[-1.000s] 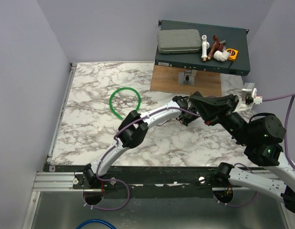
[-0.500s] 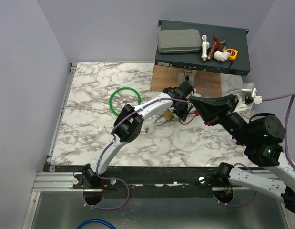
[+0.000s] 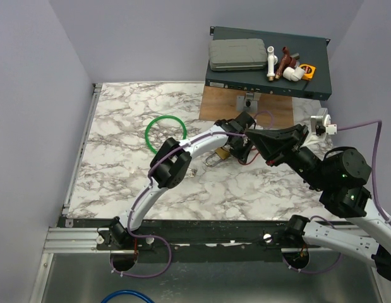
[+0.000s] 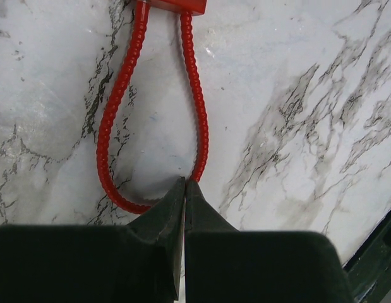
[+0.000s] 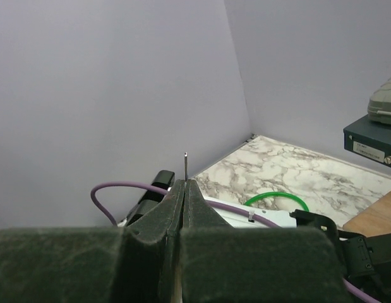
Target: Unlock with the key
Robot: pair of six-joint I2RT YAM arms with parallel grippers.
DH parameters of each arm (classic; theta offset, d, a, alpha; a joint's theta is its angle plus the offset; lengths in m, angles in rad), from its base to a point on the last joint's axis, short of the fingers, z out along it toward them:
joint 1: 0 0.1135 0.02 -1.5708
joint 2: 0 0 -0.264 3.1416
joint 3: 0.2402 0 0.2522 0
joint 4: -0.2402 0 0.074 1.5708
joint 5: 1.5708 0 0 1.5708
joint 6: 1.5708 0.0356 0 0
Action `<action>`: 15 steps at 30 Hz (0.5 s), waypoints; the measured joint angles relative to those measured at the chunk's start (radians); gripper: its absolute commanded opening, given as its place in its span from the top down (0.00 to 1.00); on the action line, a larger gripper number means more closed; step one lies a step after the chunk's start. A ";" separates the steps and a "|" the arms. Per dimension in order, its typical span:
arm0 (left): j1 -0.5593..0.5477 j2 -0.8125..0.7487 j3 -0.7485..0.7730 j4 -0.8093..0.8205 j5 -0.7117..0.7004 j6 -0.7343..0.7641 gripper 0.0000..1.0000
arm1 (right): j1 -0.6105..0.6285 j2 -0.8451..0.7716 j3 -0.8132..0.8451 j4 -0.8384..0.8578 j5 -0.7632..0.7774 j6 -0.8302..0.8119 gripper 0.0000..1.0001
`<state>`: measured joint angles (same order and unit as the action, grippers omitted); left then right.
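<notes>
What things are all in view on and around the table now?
marble table: 1, white-grey, under everything
padlock: 1, brass, silver shackle, mid-table
cable loop: 1, green, table's left-centre
cord loop: 1, red, at left end effector, red tag at far end
key: 1, silver, held by right end effector
wooden board: 1, brown, far right
equipment box: 1, dark, over board
case: 1, grey, on box
pipe fittings: 3, two white, one brown, on box
small object: 1, yellow, on box
cable: 1, blue, below near edge
left end effector: 1, black, shut
right end effector: 1, black, shut on key
</notes>
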<state>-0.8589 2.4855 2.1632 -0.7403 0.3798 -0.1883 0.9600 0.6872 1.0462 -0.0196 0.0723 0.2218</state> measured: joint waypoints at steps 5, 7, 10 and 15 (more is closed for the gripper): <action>0.003 -0.098 -0.193 0.121 0.001 -0.015 1.00 | 0.000 0.009 0.000 -0.006 -0.004 0.006 0.99; 0.008 -0.152 -0.290 0.155 0.003 -0.023 1.00 | 0.000 0.009 0.000 -0.007 -0.004 0.007 0.99; 0.013 -0.240 -0.444 0.205 0.011 -0.031 1.00 | 0.000 0.009 0.000 -0.007 -0.005 0.007 0.99; 0.022 -0.340 -0.599 0.214 0.025 -0.028 1.00 | 0.000 0.012 0.000 -0.007 -0.006 0.009 0.99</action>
<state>-0.8371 2.1452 1.5646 -0.5259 0.4046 -0.2165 0.9600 0.6991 1.0462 -0.0269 0.0658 0.2310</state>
